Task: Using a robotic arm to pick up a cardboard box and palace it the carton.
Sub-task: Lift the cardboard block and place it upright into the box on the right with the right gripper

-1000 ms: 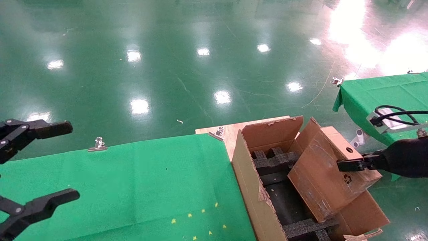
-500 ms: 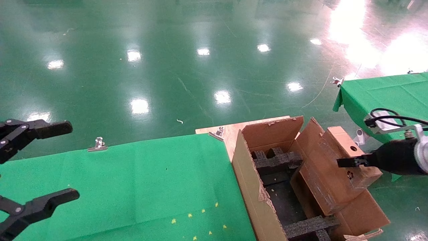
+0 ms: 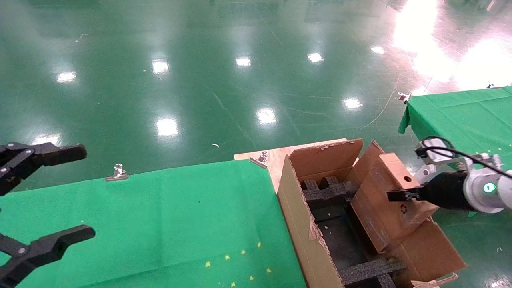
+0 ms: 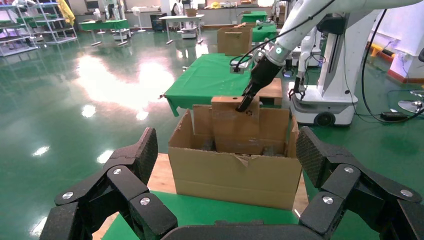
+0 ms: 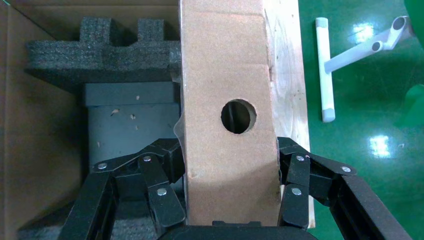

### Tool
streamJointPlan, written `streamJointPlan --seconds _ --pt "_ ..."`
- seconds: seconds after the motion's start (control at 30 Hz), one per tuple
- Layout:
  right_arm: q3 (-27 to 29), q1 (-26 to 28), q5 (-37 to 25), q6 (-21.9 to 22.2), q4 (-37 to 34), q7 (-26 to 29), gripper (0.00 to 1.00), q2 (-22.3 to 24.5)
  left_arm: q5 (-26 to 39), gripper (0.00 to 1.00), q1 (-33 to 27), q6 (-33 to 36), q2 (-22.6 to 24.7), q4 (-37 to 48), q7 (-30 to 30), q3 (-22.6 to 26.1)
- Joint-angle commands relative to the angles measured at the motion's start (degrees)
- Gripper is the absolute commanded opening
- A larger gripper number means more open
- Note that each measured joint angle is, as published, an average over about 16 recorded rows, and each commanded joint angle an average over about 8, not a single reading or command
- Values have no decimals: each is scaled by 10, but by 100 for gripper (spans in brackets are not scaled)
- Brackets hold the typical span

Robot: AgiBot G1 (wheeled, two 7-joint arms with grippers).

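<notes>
Two tools in view, only one at work. Right tool [image 3: 401,195] clamped on the box [image 3: 384,208], fingers [image 5: 160,172] pressing both long sides just below the round hole, near the upper end. Probably gripped high so that the lower end can go in first while the tool stays above the carton [image 3: 298,218] rim.

Box tilted, top leaning out toward the right flap [image 3: 434,250], lower end already inside the carton and close against its right wall. Hard to tell whether that end touches the bottom yet. Looks like the placing step, well along, with the release not yet made.

Foam [image 3: 330,191] fills the far end of the carton, and a second strip crosses the near end. Between them lies the open dark slot, seemingly meant to take the box lengthwise. Room there looks snug: foam edges at both ends, ragged carton wall on the left, flap on the right. Needs the box brought more level and kept clear of the far foam corner, which sits just beside its upper left edge in the right wrist view.

Left tool [image 3: 84,192] spread wide, holding nothing, parked over the green surface [image 3: 168,208], well apart from the carton and leaving the approach free
</notes>
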Motion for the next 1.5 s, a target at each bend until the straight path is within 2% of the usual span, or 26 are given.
streamJointPlan --seconds 0.03,0.47,0.83,1.07,1.5 --pt "-4 -8 -7 12 0 7 0 -5 0 100 0 0 0 0 0 0" --pt "-29 -68 -84 88 -11 81 0 -41 0 100 0 0 0 0 0 0" --pt "-43 -103 -121 115 -45 121 0 -78 0 100 0 0 0 0 0 0" --pt "-50 -113 -113 115 -74 120 0 -101 0 100 0 0 0 0 0 0" --pt "-59 -124 -68 110 -116 82 0 -122 0 100 0 0 0 0 0 0"
